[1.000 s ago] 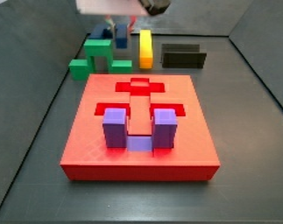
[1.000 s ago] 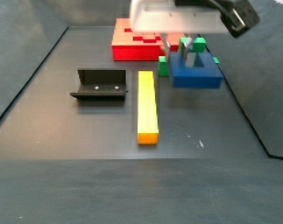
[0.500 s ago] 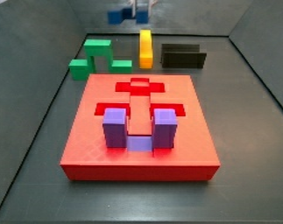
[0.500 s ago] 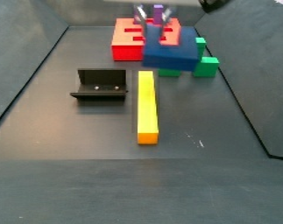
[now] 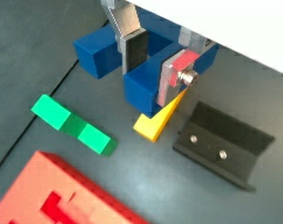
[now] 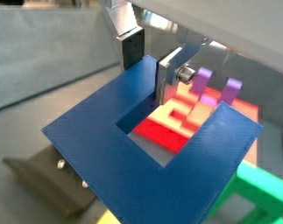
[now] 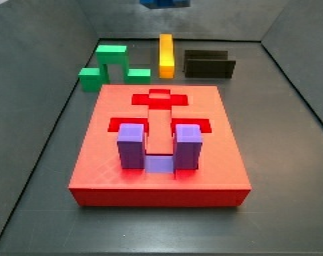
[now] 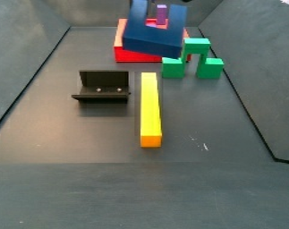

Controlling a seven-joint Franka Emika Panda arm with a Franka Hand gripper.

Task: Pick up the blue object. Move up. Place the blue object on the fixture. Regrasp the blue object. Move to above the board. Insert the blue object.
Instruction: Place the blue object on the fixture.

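wrist views: gripper fingers closed on the blue object, holding it in the air above the yellow bar and the fixture. we judge this the move-up step; next is setting it on the fixture. side views: blue object high, over the floor near the yellow bar; fixture free, dark floor open around it.

The gripper holds the blue object high above the floor, over the bar and fixture; the green block lies behind the board
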